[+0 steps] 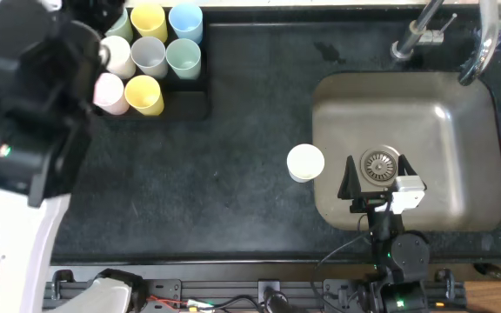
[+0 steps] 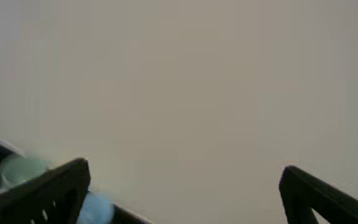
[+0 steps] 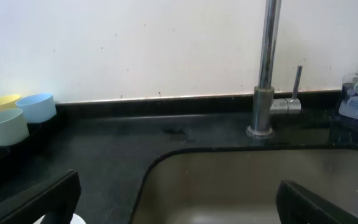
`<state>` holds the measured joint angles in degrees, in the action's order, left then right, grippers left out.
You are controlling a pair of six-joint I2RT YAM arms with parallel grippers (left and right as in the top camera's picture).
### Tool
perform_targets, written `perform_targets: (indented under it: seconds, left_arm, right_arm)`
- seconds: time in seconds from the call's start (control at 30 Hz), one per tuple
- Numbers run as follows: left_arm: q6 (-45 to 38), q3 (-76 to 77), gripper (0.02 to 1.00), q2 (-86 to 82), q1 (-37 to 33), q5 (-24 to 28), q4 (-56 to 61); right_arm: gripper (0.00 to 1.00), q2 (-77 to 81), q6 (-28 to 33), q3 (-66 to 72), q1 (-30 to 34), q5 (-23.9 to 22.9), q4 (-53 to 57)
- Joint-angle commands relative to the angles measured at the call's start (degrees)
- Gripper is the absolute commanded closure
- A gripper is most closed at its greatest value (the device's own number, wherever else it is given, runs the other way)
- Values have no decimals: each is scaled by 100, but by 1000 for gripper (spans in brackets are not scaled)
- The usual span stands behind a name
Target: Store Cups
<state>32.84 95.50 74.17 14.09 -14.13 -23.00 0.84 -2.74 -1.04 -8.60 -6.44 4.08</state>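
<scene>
Right gripper (image 1: 377, 174): fingers spread wide, nothing between them, hanging over the near left part of the sink.
Round white plastic cup (image 1: 304, 163): the nearest thing to the right gripper, just off its left finger. It stands upright on the black stone counter (image 1: 233, 191), right beside the sink's rim, and nothing touches it.
Stainless steel sink (image 1: 459, 130): directly below the right gripper, its drain close under the fingers.
Chrome tap (image 3: 267, 68): beyond the right gripper, at the far rim of the sink.
Left gripper (image 2: 184, 169): fingers wide apart and empty, raised and facing a pale wall (image 2: 185, 74).
Pale green cup (image 2: 20, 171) and light blue cup (image 2: 95, 208): just past the left gripper's left finger, below it.
Black rectangular tray (image 1: 190, 104): near the left gripper and far from the right one. It holds upright cups packed side by side, among them a yellow cup (image 1: 149, 19), a grey cup (image 1: 149, 54) and a pink cup (image 1: 110, 93).
</scene>
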Motion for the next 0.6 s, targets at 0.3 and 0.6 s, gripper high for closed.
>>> perform_targets:
  seconds: [0.3,0.6]
  left_arm:
    - [-4052,-3342,20,-1871,-798,1565,2194]
    - [-3834,-6881,18,-4559,-1445,1622,3434]
  right_arm:
    - [5,-63,42,79,39,-63,-28]
    - [7,-63,42,79,39,-63,-28]
